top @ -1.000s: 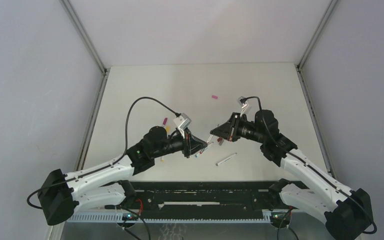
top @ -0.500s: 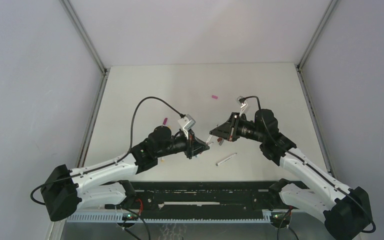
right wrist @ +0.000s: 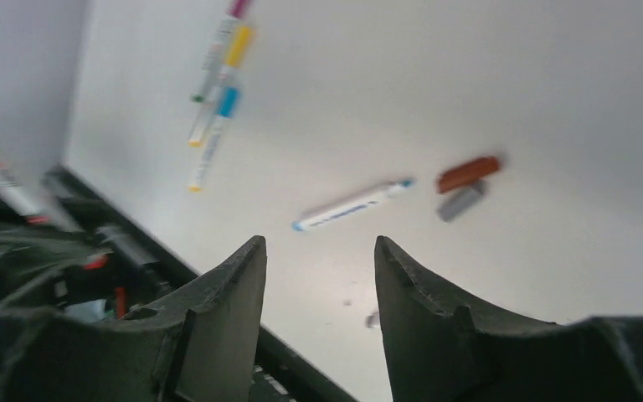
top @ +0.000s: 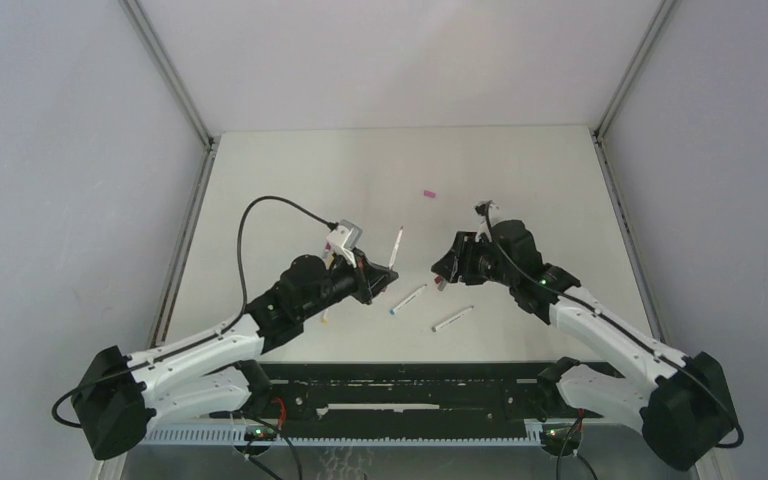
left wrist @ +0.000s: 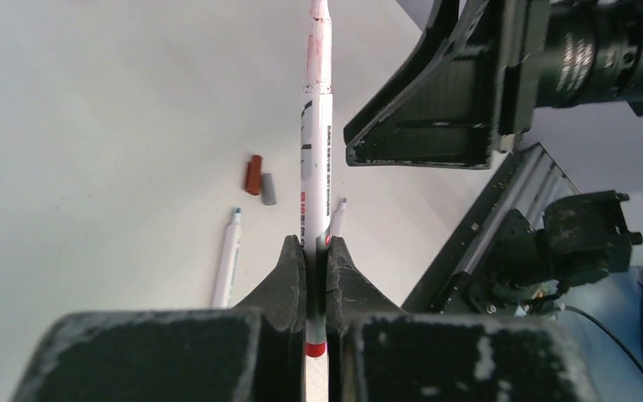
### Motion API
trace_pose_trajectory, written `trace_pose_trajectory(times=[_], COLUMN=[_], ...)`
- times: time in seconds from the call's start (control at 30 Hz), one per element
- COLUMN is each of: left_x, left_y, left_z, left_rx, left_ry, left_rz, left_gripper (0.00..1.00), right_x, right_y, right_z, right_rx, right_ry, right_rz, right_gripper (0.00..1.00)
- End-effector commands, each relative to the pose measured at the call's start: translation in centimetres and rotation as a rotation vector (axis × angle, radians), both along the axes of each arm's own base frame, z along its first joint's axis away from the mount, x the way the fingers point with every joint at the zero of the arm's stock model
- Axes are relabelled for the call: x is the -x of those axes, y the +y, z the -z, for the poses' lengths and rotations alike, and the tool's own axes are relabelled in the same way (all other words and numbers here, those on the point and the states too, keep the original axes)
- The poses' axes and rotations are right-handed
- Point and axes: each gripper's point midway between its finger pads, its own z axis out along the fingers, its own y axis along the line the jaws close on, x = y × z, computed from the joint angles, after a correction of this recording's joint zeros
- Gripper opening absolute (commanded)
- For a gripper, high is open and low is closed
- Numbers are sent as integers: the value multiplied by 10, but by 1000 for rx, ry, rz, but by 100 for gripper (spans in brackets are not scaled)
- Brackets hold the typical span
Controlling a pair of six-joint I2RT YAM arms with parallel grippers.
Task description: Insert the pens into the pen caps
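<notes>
Left gripper pinching red-ended pen by rear end, barrel sticking out clear, likely so a cap can go on. Right gripper spread, empty, near dark red cap, probably next pick. Grey cap touching that cap. Blue-tipped pen just beside it.

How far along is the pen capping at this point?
Looks done: capped pens, yellow and blue caps on, lie together. In hand: the left gripper has its jaws shut on a pen; the right gripper is open, empty. Left: a blue-tipped pen and a second pen lie loose on the table, with a dark red cap, a grey cap and a pink cap unused.
</notes>
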Motion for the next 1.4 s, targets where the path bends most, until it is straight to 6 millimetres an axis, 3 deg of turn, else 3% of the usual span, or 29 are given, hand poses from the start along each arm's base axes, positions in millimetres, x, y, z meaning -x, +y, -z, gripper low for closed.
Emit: trace_pose_trajectory(times=[0.0,0.23,0.6,0.8,1.03,1.37], left_x=[-12,-16,-16,-15,-16,-15], left_y=[18,34,43,44,45,46], left_z=[1,6,15,17,19,23], left_rx=[35,21,5,0,0,-2], left_ry=[10,11,21,22,32,44], left_rz=[-91,-133,-154,-156,-162,-169], left_gripper=[0,0,0,0,0,0], right_x=[-25,-43,-71,-75,-78,-66], right_y=[-21,-27,-19,3,13,7], right_z=[30,76,104,104,114,130], right_rx=[188,301,397,403,545,599], right_ry=[16,97,123,61,-7,91], right_rz=[106,158,149,-31,-179,-186], right_gripper=[48,44,42,47,49,48])
